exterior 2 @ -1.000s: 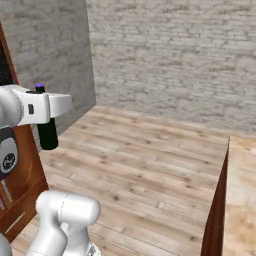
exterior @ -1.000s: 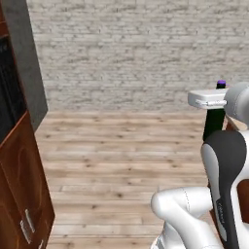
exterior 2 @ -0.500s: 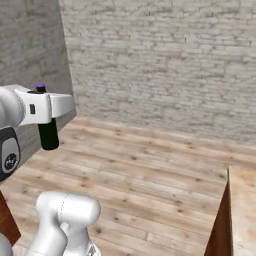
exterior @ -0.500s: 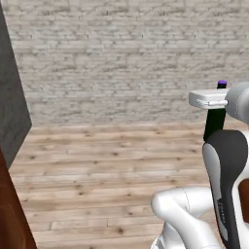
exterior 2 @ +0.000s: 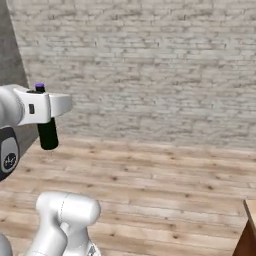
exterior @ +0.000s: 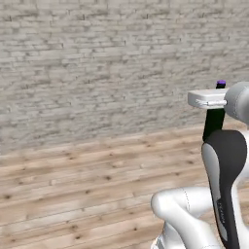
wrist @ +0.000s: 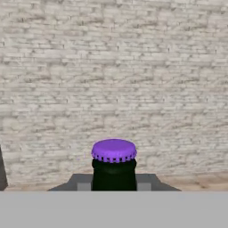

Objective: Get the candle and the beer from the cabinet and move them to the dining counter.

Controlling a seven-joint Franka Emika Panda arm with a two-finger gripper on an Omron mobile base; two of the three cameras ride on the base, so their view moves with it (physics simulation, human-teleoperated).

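My gripper (exterior: 215, 104) is shut on the beer (exterior: 213, 125), a slim dark bottle with a purple cap, and holds it upright in the air by the neck. In the right base view the beer (exterior 2: 48, 134) hangs below the white hand, with the gripper (exterior 2: 46, 108) at the left. In the hand view the beer's purple cap (wrist: 114, 151) stands between the two dark fingertips (wrist: 82, 183), with the gripper (wrist: 114, 182) closed around the neck. The candle and the cabinet are out of view, and only a corner of the dining counter shows.
A pale brick wall (exterior: 97, 63) runs across ahead, with wooden plank floor (exterior: 73, 189) in front of it. A grey wall edge (exterior 2: 10, 55) stands at the left of the right base view. A brown wooden corner (exterior 2: 249, 235) shows at its lower right.
The whole picture has swung sideways, so the camera has moved with the base; the dark wall and brown furniture at the left have slid out. The beer stays held in the same pose.
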